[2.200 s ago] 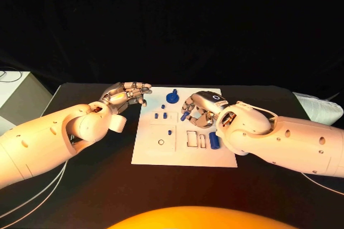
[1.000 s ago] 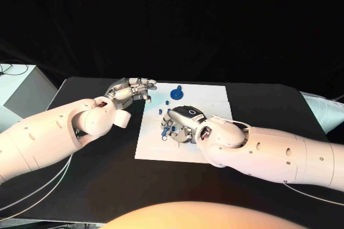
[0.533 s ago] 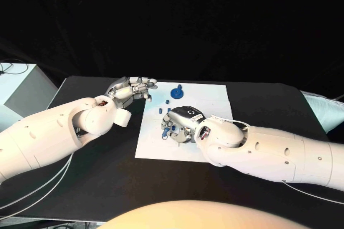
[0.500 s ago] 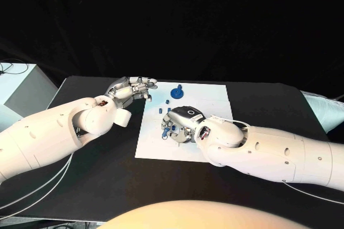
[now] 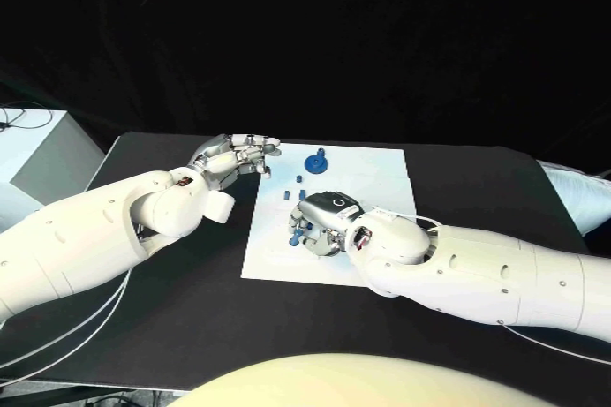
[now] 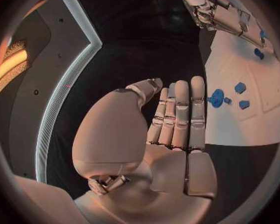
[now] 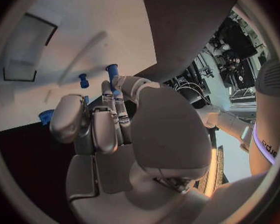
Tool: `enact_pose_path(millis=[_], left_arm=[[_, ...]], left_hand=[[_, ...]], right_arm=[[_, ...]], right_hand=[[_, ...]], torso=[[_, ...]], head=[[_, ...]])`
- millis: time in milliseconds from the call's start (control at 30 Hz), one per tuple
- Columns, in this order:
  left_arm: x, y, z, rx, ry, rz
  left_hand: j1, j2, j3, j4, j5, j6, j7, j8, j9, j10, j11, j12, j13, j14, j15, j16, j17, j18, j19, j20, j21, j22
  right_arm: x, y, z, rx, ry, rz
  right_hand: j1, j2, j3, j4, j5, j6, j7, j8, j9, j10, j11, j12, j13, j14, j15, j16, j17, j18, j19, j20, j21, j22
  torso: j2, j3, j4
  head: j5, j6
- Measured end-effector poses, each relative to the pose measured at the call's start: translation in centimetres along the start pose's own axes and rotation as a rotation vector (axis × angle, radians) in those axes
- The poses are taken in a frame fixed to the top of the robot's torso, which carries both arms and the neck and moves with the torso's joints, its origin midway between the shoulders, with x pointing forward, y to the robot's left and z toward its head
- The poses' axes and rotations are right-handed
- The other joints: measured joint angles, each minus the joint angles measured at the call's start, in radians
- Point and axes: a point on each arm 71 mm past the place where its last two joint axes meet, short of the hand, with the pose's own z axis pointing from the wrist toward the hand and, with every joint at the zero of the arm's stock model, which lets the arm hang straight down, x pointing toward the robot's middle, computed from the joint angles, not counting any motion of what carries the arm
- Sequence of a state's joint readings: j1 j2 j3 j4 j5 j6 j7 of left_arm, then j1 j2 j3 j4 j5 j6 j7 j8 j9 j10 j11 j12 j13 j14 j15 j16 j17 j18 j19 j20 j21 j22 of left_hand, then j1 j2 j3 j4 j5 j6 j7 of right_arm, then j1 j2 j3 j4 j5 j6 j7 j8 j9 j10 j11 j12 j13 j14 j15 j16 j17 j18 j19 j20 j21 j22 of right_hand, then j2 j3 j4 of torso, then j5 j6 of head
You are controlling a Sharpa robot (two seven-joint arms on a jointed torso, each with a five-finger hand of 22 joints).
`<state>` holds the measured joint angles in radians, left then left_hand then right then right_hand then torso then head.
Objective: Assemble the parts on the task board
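The robot's right hand (image 5: pixel 322 223) bends low over the middle of the white task board (image 5: pixel 382 182) on the black table (image 5: pixel 166 310), its fingers curled around a small blue peg (image 7: pixel 112 72) that juts out past the fingertips; in the right wrist view the peg stands between thumb and fingers, its tip close to the board, with a second small blue part (image 7: pixel 83 79) just beside the hand and a rectangular dark slot (image 7: pixel 25 47) farther off on the board. Ahead of the right hand, toward the board's far edge, lie a round blue knob (image 5: pixel 314 165) and a few tiny blue parts (image 5: pixel 291 195). The left hand (image 5: pixel 237 156) hovers off the board's far corner, empty, its fingers straight and held side by side, apart from the thumb; the left wrist view shows the blue knob (image 6: pixel 216 98) just past its fingertips, not touching them
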<state>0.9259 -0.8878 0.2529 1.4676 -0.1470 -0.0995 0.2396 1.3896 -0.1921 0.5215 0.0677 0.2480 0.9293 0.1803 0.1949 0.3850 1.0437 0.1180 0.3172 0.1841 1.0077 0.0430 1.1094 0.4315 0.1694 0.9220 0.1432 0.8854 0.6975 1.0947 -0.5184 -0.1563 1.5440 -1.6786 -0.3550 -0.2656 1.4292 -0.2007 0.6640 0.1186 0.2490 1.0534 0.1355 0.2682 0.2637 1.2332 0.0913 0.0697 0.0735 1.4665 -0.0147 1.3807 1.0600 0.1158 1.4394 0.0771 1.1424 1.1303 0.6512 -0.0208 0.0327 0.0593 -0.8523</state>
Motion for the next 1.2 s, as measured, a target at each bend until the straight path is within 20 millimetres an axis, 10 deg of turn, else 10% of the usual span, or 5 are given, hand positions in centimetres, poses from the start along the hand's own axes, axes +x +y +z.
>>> enact_pose_path(millis=[767, 867, 1200], left_arm=[[-0.02, 0.00, -0.01, -0.001, 0.000, 0.000], [-0.02, 0.01, -0.01, -0.001, 0.000, 0.000], [-0.04, 0.01, -0.01, -0.001, 0.000, 0.000]], left_hand=[[0.000, 0.000, 0.000, 0.000, 0.000, 0.000, 0.000, 0.000, 0.000, 0.000, 0.000, 0.000, 0.000, 0.000, 0.000, 0.000, 0.000, 0.000, 0.000, 0.000, 0.000, 0.000], [0.000, 0.000, 0.000, 0.000, 0.000, 0.000, 0.000, 0.000, 0.000, 0.000, 0.000, 0.000, 0.000, 0.000, 0.000, 0.000, 0.000, 0.000, 0.000, 0.000, 0.000, 0.000], [0.000, 0.000, 0.000, 0.000, 0.000, 0.000, 0.000, 0.000, 0.000, 0.000, 0.000, -0.001, 0.000, 0.000, 0.000, 0.000, 0.000, 0.000, 0.000, 0.000, 0.000, 0.000]], right_arm=[[0.62, 0.32, 0.43, -0.009, -0.003, -0.037], [0.71, 0.34, 0.42, -0.014, 0.003, -0.033], [1.05, 0.34, 0.35, -0.023, 0.034, -0.024]], right_hand=[[-0.026, -0.016, -0.008, -0.018, 0.013, -0.019, 0.007, 0.006, 0.026, -0.004, -0.006, -0.003, -0.004, 0.000, 0.000, 0.000, -0.005, 0.000, -0.001, 0.001, 0.000, 0.000], [-0.083, -0.041, -0.049, -0.010, -0.004, -0.062, 0.014, -0.025, 0.103, -0.020, -0.011, -0.002, -0.004, 0.000, 0.007, 0.000, -0.005, 0.000, -0.007, 0.007, -0.004, 0.000], [-0.101, -0.072, -0.190, -0.015, -0.052, -0.105, 0.022, -0.086, 0.078, -0.147, 0.009, -0.002, -0.008, 0.000, 0.018, -0.004, -0.039, 0.000, -0.024, 0.024, -0.071, -0.052]], torso=[[-0.001, -0.0003, -0.0022], [-0.001, -0.0003, -0.0023], [-0.001, 0.0000, -0.0023]], head=[[0.009, -0.006], [0.010, -0.006], [0.010, -0.006]])
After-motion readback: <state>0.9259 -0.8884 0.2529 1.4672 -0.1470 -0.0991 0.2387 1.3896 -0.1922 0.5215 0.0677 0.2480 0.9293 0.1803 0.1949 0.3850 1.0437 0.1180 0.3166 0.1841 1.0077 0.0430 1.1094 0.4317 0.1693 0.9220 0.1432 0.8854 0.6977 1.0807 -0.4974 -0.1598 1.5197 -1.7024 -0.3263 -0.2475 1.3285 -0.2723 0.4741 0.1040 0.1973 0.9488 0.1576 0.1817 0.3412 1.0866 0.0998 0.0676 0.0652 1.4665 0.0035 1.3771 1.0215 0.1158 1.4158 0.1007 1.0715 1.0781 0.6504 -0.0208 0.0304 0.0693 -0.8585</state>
